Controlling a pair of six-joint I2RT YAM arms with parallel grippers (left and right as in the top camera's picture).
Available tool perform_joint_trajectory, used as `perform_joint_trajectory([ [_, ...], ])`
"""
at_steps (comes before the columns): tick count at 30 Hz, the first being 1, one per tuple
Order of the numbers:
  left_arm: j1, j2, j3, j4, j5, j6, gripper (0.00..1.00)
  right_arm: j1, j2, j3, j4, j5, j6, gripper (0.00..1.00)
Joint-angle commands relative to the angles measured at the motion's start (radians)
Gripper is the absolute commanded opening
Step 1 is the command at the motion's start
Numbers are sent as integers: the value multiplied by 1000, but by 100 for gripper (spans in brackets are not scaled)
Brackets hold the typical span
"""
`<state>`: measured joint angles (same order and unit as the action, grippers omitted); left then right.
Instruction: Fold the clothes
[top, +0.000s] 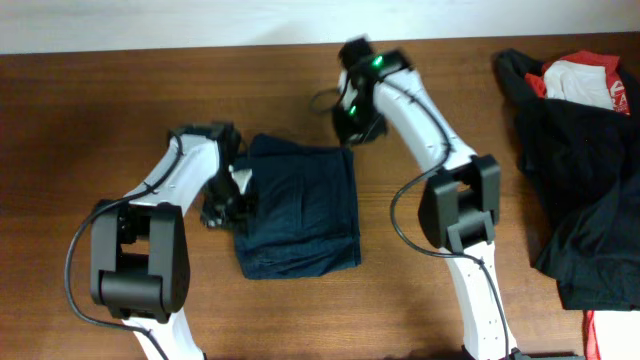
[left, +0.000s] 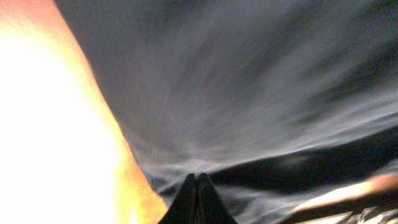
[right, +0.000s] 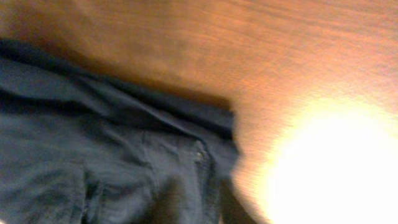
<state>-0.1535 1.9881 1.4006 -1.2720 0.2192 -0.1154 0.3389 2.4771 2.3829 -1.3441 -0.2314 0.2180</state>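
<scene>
Overhead shot, seeing left gripper (top: 222, 207) sitting at the left side of the folded navy shorts (top: 300, 205) mid counter (top: 80, 120), jaws pinching fully together. Spotting right gripper (top: 356, 118) at the shorts' far-right corner, not managing to tell its jaws. Noticing black and red-white clothes (top: 585, 170) piling along the right edge.

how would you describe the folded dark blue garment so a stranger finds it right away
On the brown wooden table, look at the middle, between the left arm and the right arm. The navy shorts lie there, folded into a flat dark-blue rectangle with visible seams. Unlike the loose black and red-and-white pile at the right edge, they are squared off and alone.
</scene>
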Motion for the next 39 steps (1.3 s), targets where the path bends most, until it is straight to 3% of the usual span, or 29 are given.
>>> perform_joint_trajectory([
  [1,10,-75,199,3,-60,-4,53,-60,-27,289,-92,27,0,99],
  [3,27,-75,231,21,-128,-4,72,-113,-27,391,-155,27,0,99],
  [4,43,-73,231,33,-147,-4,75,-138,-27,406,-174,27,0,99],
  [6,108,-71,231,70,-134,-3,84,-199,-26,401,-183,93,0,99],
  [7,159,-70,231,87,-87,18,94,-238,-26,400,-183,156,0,99],
  [10,245,-69,202,109,156,154,98,-307,-26,400,-186,161,0,99],
  [13,238,-69,109,145,280,154,99,-340,-26,400,-186,161,0,99],
  [20,219,-69,-182,436,297,101,97,-340,-26,400,-186,161,0,99],
  [21,219,-69,-211,472,298,100,91,-340,-26,400,-186,161,0,99],
  [23,219,-69,-248,532,301,85,46,-339,-26,400,-186,161,0,99],
  [24,219,-69,-258,553,302,56,37,-340,-26,400,-186,161,0,99],
  [28,219,-69,-269,617,301,39,25,-340,-26,400,-186,161,0,99],
  [30,222,-69,-269,676,291,30,1,-340,-26,400,-186,161,0,99],
  [31,224,-69,-269,710,259,-10,1,-340,-26,400,-186,161,0,99],
  [33,258,-69,-269,868,71,-209,1,-340,-26,400,-186,161,0,99],
  [39,549,-69,-269,1227,-97,-456,1,-340,-26,400,-186,161,0,99],
])
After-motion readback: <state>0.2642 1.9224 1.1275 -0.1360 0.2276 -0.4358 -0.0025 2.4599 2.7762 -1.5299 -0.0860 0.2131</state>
